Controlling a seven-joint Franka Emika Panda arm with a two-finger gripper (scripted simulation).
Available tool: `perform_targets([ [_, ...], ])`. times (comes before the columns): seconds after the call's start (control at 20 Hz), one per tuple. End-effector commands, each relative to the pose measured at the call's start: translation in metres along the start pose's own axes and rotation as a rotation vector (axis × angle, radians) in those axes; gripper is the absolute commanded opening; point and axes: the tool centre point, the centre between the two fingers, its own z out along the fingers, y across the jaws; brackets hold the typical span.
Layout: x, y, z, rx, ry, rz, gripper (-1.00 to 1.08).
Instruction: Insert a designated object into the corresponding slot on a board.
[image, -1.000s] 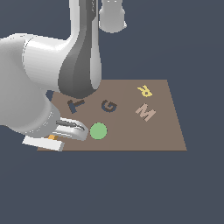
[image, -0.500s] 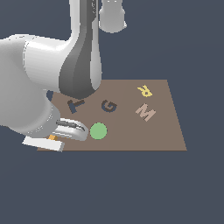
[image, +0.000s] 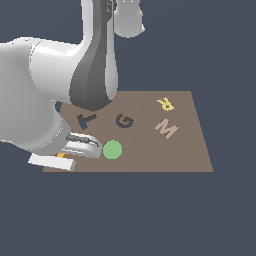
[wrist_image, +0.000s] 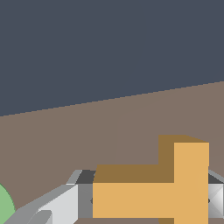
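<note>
The orange T block lies between the two grey fingers of my gripper, which is shut on it just over the brown board. In the exterior view only a sliver of the orange T shows under the arm, at the board's near corner on the exterior view's left, where the gripper is mostly hidden. The dark navy T-shaped slot lies a little farther back on the board, clear of the arm.
On the board are a green disc right beside the gripper, a dark G shape, a tan M and a yellow R. The bulky white arm hangs over the board's left part. The disc's edge shows in the wrist view.
</note>
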Motion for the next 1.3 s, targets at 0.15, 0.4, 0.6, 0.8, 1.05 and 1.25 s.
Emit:
perform_targets([
  [0.15,-0.01,-0.005,-0.001,0.0,0.0,-0.06,-1.0],
  [0.4,-0.027,-0.011,-0.003,0.0,0.0,-0.152,-1.0],
  [0.6,-0.046,-0.015,-0.004,0.0,0.0,-0.253,-1.0],
  [0.8,-0.068,-0.018,-0.006,0.0,-0.001,-0.368,-1.0],
  [1.05,-0.091,-0.018,-0.008,0.0,-0.001,-0.49,-1.0],
  [1.25,-0.105,-0.016,-0.009,0.0,-0.002,-0.564,-1.0],
])
